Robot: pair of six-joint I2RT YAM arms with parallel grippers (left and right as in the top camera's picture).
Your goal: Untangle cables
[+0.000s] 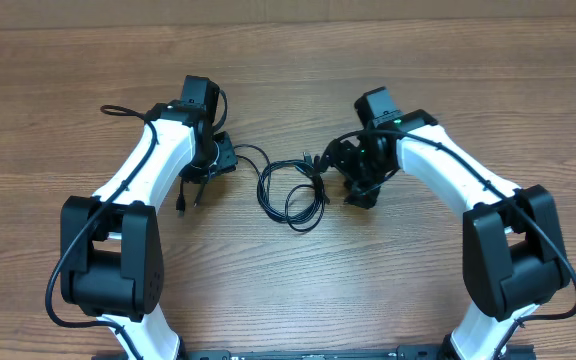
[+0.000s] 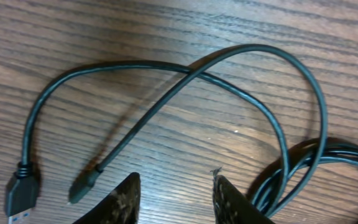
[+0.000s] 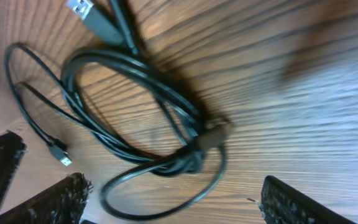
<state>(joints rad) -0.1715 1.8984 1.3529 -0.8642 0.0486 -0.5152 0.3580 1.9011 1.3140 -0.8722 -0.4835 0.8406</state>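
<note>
Two thin black flexible cables, a count judged from four plug ends and not certain, lay near the middle of the brown wood-grain table. They sat between the white-and-black left arm and the matching right arm.

Most of the cord formed one coil of overlapping loops. Two loose strands ran from the coil toward the table's left edge and crossed each other once. One strand ended in a flat black USB plug, the other in a small tapered black plug. At the coil, the right wrist view showed a silver-tipped USB plug and a tiny metal-tipped plug.

- **Left tool:** released, its fingers apart over bare wood just beside the tapered plug, grasping nothing.
- **Right tool:** released wide, its fingers on either side of the coil's lower loop, with no cord pinched.

**Step in hand, as judged:** choosing a hold.

**To do it well:**
- The left tool would take one loose strand alone, close behind its plug and clear of the crossing.
- The right tool would pin or lift a single loop of the coil, not the whole bundle.
- The pull would then run along the table toward the left edge, slowly, so that a plug could not snag in a loop and tighten it.

**Counts:** arms, two; tools, two; plug ends, four; coil, one; crossing of the loose strands, one.
</note>
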